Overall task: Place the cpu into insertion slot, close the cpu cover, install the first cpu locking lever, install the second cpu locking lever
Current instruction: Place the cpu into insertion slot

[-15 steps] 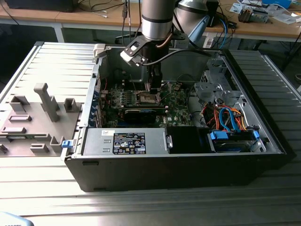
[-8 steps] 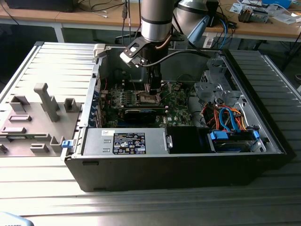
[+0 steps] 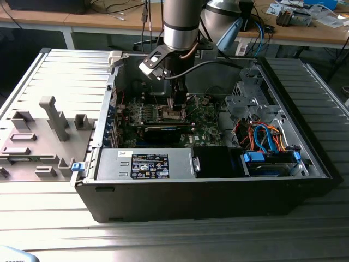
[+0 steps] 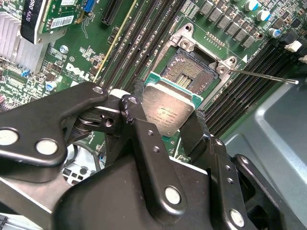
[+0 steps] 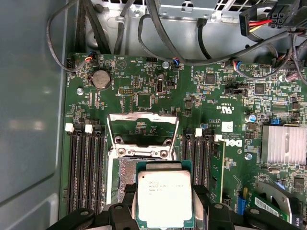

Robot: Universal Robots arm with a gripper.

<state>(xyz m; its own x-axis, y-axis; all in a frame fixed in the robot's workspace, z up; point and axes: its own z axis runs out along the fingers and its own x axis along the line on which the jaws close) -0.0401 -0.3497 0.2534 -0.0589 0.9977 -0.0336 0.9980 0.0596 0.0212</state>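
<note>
My gripper [image 4: 165, 120] is shut on the cpu [image 4: 168, 111], gripping the silvery square chip by two opposite edges between black fingers [image 4: 130, 109]. The chip hangs just above and partly over the insertion slot [image 4: 191, 72], a dark square socket with a silver rim on the green motherboard. In the first wrist view the cpu [image 5: 164, 197] covers part of the insertion slot [image 5: 125, 176]. The cpu cover [image 5: 142, 116] stands swung open beyond the slot. A thin locking lever [image 4: 261, 76] sticks out beside the socket. In the exterior view the gripper [image 3: 175, 107] reaches down inside the computer case.
Long black memory slots [image 5: 85, 167] flank the socket on both sides. A finned heat sink [image 5: 284, 144] and cables [image 5: 158, 43] lie nearby. The case wall [image 3: 103, 125], power supply [image 3: 144, 164] and drive bay [image 3: 271, 161] hem the board in. A grey fixture tray [image 3: 38, 136] sits at the exterior view's left.
</note>
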